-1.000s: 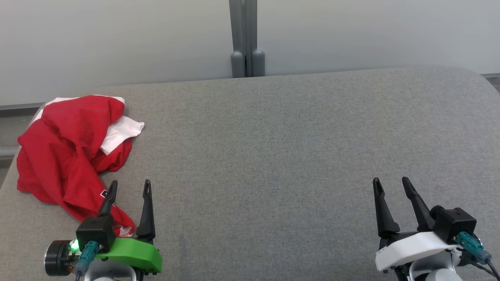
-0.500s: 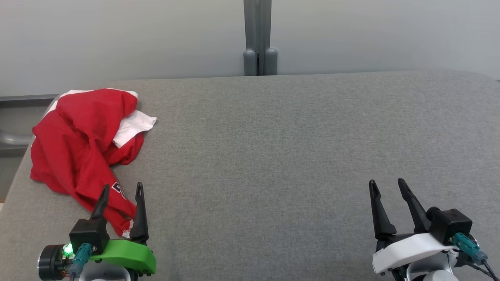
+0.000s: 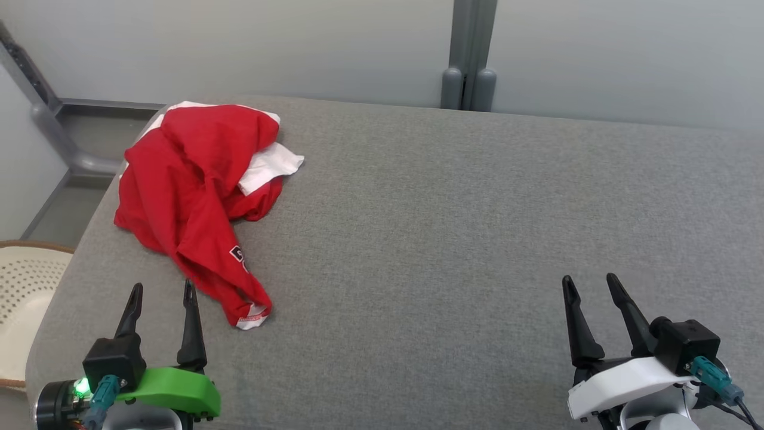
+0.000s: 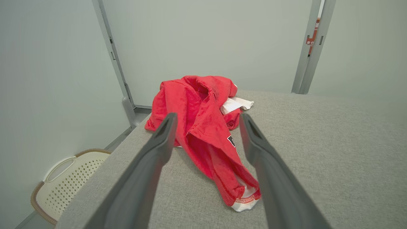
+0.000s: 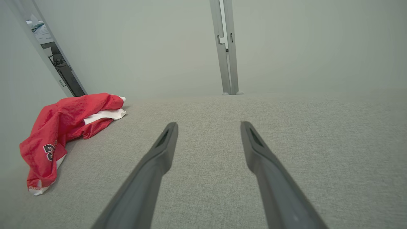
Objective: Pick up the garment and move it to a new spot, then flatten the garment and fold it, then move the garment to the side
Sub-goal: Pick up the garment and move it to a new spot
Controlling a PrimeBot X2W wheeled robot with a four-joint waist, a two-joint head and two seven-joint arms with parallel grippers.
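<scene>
A crumpled red garment (image 3: 191,197) with white trim lies at the far left corner of the grey padded table (image 3: 447,239). From the left wrist the garment (image 4: 203,127) sits straight ahead, between and beyond the fingers. My left gripper (image 3: 162,291) hovers open near the table's front left edge, just short of the garment's nearest end, touching nothing. Open and empty, my right gripper (image 3: 588,283) rests over the front right of the table, far from the garment (image 5: 60,133).
A cream perforated basket (image 3: 21,298) with a brown rim stands on the floor left of the table; the same basket (image 4: 63,181) shows in the left wrist view. Pale wall panels and a grey post (image 3: 468,60) close the back. The table's left edge runs close beside my left gripper.
The head camera has turned left, so the whole scene shifted right and the basket came into view. My left gripper now stands clear of the garment's near end. Both grippers stay open.
</scene>
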